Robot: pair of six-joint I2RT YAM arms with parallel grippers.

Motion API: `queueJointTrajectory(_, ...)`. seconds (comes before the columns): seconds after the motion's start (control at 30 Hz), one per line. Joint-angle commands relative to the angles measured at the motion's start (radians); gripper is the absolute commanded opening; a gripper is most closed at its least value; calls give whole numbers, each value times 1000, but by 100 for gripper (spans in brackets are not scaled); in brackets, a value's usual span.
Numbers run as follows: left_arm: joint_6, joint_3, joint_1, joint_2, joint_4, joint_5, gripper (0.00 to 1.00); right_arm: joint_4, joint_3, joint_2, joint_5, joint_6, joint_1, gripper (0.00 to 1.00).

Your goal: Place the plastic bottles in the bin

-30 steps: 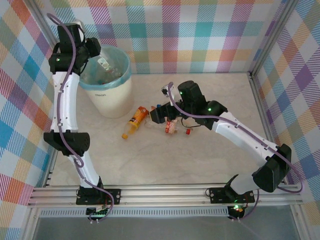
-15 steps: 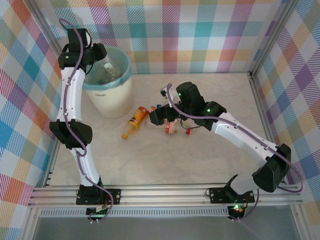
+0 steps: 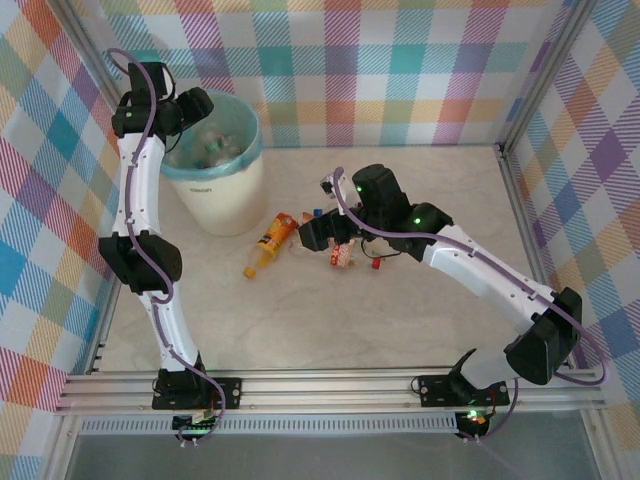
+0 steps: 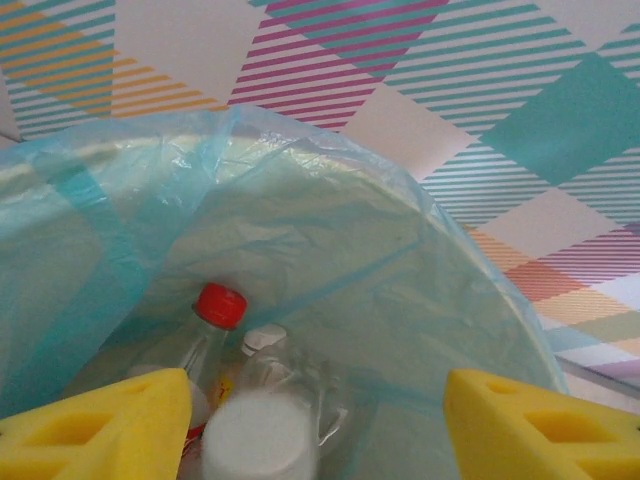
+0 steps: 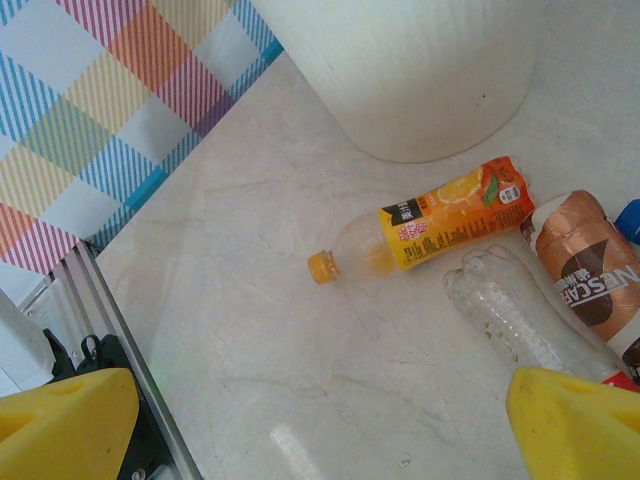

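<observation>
The bin [image 3: 215,190] stands at the back left, its blue-green liner [image 4: 330,230] folded over the rim. My left gripper [image 3: 195,108] hangs over the bin's mouth, and its yellow fingers [image 4: 520,425] stand wide apart. Below them a blurred clear bottle with a white end [image 4: 262,435] lies loose in the liner beside a red-capped bottle [image 4: 205,340]. My right gripper [image 3: 318,232] is open above the table, with nothing between its fingers [image 5: 70,420]. Under it lie an orange-labelled bottle [image 5: 440,228], a crushed clear bottle [image 5: 510,315] and a brown-labelled bottle [image 5: 585,275].
A red-labelled bottle [image 3: 343,255] and a small red cap [image 3: 377,264] lie by the right arm. The checked walls [image 3: 400,70] enclose the table on three sides. An aluminium rail [image 5: 110,300] runs along the near edge.
The left gripper shifted slightly over the bin and opened. The bottle it held has dropped into the liner. The right arm has barely moved.
</observation>
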Motion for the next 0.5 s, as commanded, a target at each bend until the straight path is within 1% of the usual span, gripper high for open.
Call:
queueJointTrajectory(0.0,4,24,13,-25,1,-4,69,-7,3,-1,-2,3,10,95)
queueJointTrajectory(0.23,20,24,13,-47,-10,-16,69,-21,11,0,4,-6,9,95)
queueJointTrajectory(0.47,21,23,12,-97,-8,-4,70,-60,31,5,37,-40,9,95)
